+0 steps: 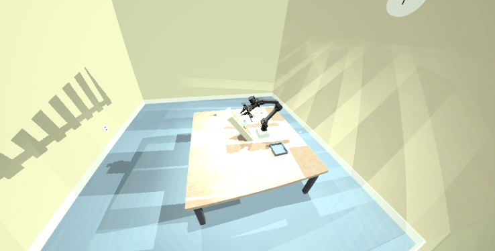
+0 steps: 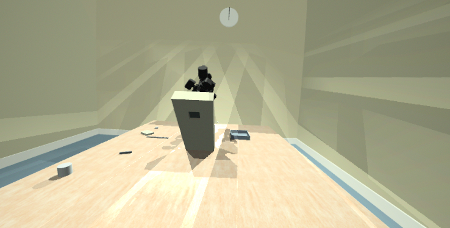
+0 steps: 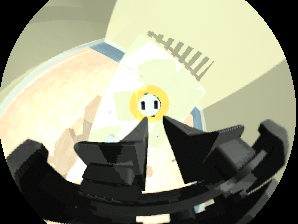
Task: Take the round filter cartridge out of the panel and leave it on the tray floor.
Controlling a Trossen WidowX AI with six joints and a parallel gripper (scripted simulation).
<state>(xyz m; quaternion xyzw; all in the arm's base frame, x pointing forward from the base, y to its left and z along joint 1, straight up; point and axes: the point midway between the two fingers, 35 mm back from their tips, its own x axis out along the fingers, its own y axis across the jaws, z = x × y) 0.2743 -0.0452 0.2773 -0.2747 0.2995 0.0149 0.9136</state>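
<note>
The round white filter cartridge (image 3: 149,106) sits in the panel, with two dark narrow slots side by side on its face and a yellow ring (image 3: 133,105) around it. The pale service panel (image 1: 239,125) (image 2: 199,131) leans on the table; its back faces the exterior view. My gripper (image 3: 155,119) (image 1: 246,117) is partly open and empty, its fingertips a small gap apart. It is in front of the panel's face, the tips showing just below the cartridge in the wrist view. The distance to the face is hard to tell. The blue-grey tray (image 1: 280,154) (image 2: 241,138) holds nothing visible.
The tray is beside the robot's pale base (image 1: 262,133). In the exterior view, a grey cylinder (image 2: 64,169), a short dark bar (image 2: 125,152), a thin dark rod (image 2: 157,137) and a pale flat block (image 2: 147,132) lie on the table left of the panel.
</note>
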